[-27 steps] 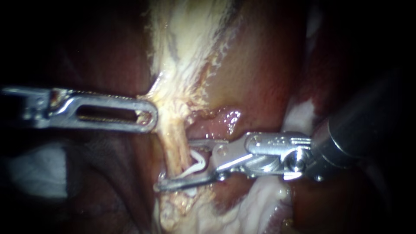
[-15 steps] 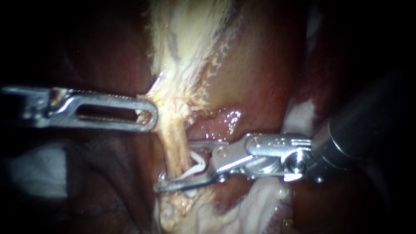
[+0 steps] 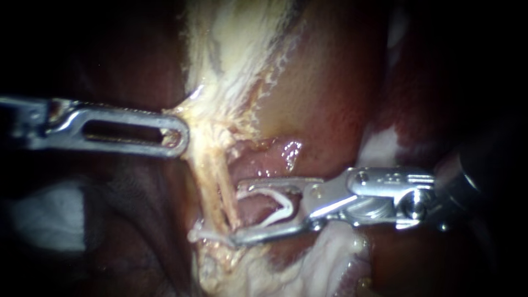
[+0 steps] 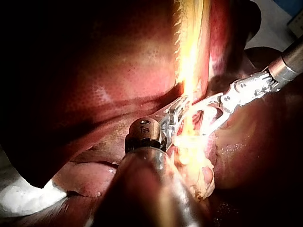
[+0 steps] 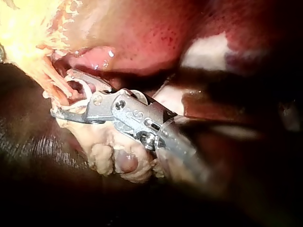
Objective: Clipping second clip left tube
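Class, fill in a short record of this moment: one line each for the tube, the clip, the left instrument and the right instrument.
Tube: pale strand, running top to bottom.
Clip: white, open.
Left instrument: jaws shut on pale tissue beside the tube's upper end.
Right instrument: jaws wide apart, holding the clip between them; tips reach the tube, which lies outside the clip.

Endoscope view: light in middle, dark all round. Pale tissue very bright. Shiny spots on left instrument, right instrument, white clip, wet pink tissue. Left wrist view: strong yellow-white glare on pale tissue ahead of own instrument, deep shadow over liver beside it. Right wrist view: bright near pale tissue, black under shaft.
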`<action>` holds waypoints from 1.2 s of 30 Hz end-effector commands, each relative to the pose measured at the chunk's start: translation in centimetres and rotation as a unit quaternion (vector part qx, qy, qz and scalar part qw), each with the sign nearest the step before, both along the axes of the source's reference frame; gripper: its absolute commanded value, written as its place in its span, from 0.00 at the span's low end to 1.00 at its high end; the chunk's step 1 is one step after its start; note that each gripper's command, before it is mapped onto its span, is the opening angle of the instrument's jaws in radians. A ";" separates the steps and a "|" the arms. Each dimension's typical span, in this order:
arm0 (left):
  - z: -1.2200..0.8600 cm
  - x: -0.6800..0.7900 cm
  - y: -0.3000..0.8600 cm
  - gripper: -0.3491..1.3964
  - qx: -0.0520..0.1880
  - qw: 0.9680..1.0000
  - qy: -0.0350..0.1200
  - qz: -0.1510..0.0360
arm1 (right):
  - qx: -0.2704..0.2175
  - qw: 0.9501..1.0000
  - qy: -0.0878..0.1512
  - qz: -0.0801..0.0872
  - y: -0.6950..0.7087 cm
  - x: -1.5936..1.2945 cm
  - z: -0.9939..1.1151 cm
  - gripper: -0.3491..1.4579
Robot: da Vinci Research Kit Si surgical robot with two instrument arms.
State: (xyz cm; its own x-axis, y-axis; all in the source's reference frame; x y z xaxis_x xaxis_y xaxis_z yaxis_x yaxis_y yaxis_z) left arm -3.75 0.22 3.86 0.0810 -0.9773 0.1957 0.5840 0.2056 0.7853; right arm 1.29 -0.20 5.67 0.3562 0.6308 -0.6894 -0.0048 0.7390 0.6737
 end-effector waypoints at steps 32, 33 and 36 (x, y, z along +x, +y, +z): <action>-0.12 -0.04 -0.07 0.00 -0.005 1.000 0.002 0.000 | 0.012 1.000 -0.002 0.002 -0.21 0.56 0.14 0.52; -0.13 -0.05 -0.08 0.00 -0.005 1.000 0.004 -0.001 | 0.012 1.000 -0.002 0.003 -0.20 0.56 0.15 0.52; -0.15 -0.06 -0.09 0.00 -0.005 1.000 0.004 -0.002 | 0.012 1.000 -0.002 0.003 -0.19 0.57 0.17 0.52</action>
State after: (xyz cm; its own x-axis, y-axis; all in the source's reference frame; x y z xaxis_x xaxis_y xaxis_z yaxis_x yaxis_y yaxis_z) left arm -3.81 0.12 3.70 0.0796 -0.9756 0.2048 0.5895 0.2118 0.7795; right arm 1.86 -0.39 5.85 0.3560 0.6483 -0.6730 -0.0127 0.7235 0.6902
